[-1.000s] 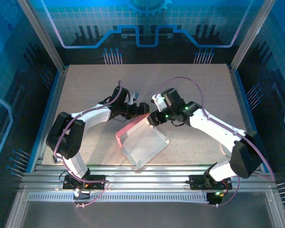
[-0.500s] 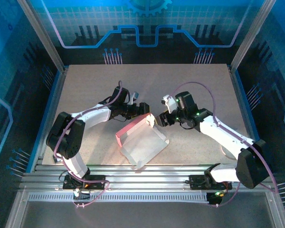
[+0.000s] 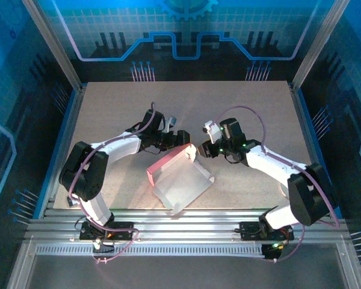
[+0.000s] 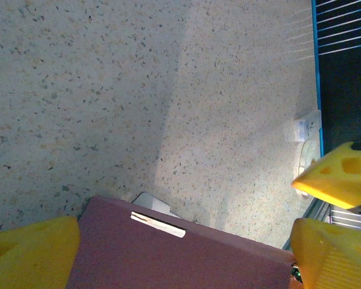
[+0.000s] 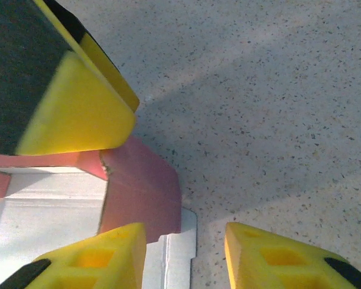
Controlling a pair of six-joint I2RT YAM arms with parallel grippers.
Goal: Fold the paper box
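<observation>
Half-folded paper box [image 3: 182,179] at the centre of the table [image 3: 253,108]
Pink outside, whitish inside, one wall upright. At its 12 o'clock the left gripper [image 3: 183,139] gapes wide, flanking that wall; the right gripper [image 3: 200,152] is half-closed and holds nothing. Speckled beige top, blue-lit panels [image 3: 108,30] behind.

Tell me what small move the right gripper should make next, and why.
Probably shift the right gripper sideways toward the paper box until its pink corner flap sits between the fingers: the flap stands beside one finger, outside the gap between them.

Both arms [image 3: 111,146] are white with black joints, purple cables [image 3: 248,110], yellow jaws.
</observation>
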